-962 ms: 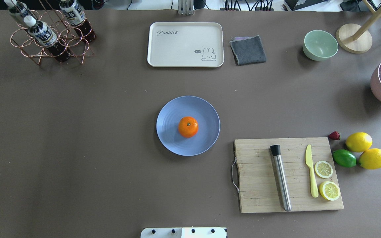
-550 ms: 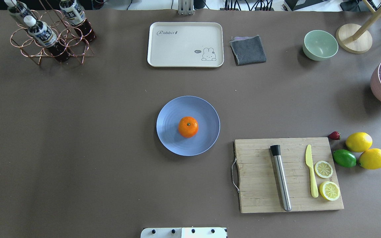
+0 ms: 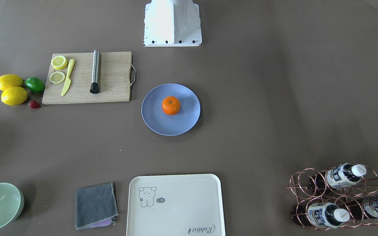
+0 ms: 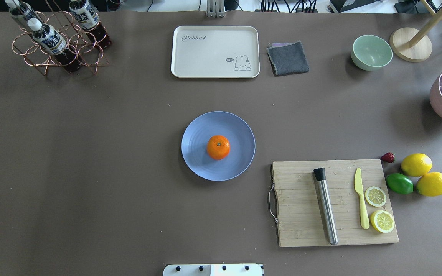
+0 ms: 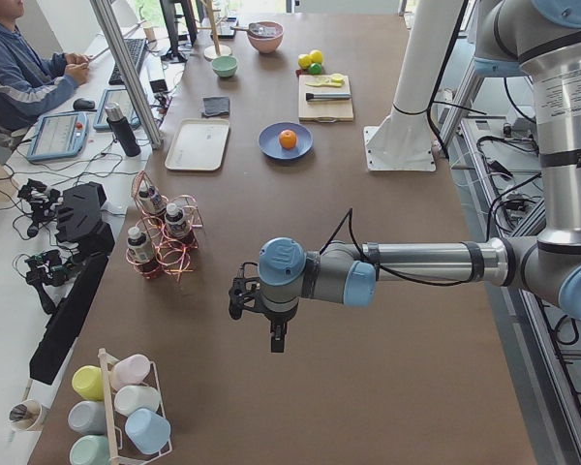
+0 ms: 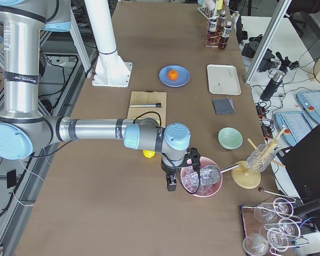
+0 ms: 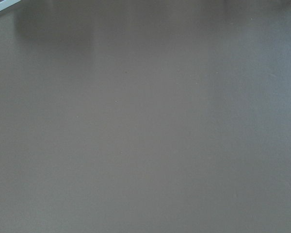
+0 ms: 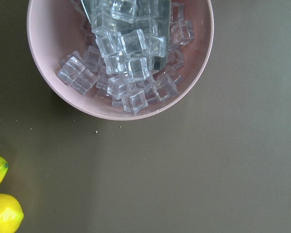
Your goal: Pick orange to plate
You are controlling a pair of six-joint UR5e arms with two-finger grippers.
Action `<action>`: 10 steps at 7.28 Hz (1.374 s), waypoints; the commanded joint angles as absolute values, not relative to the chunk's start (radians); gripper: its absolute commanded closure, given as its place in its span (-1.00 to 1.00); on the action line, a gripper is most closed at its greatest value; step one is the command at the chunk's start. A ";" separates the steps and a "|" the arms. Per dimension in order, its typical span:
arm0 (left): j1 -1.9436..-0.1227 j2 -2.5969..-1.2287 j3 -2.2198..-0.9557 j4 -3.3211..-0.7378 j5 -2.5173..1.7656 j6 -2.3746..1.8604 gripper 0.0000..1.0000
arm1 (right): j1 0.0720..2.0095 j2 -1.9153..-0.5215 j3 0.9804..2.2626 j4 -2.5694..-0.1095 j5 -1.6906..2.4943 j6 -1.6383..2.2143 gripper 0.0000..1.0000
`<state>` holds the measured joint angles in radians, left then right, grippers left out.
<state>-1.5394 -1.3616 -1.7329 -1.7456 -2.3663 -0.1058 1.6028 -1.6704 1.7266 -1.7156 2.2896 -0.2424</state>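
Note:
The orange rests stem-up in the middle of the blue plate at the table's centre; it also shows in the front view as the orange on the plate. Neither gripper is near it. My left gripper hangs over bare table far off at the left end, seen only in the left side view. My right gripper hangs beside the pink ice bowl at the right end, seen only in the right side view. I cannot tell whether either is open or shut.
A cutting board with a steel muddler, yellow knife and lemon slices lies right of the plate. Two lemons, a lime and a strawberry sit beyond it. A cream tray, grey cloth, green bowl and bottle rack line the far edge.

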 commanded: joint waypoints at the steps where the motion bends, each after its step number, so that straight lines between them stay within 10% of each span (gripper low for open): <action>1: -1.540 -1.358 -1.733 -1.746 -2.372 -0.106 -0.96 | 1.601 -1.671 1.726 -1.712 2.290 -0.242 -1.00; 10: -1.540 -1.351 -1.735 -1.744 -2.376 -0.104 -0.96 | 1.601 -1.677 1.718 -1.674 2.292 -0.244 -1.00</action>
<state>-1.5415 -1.3524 -1.7357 -1.7441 -2.3756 -0.1049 1.6015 -1.6766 1.7182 -1.6741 2.2919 -0.2439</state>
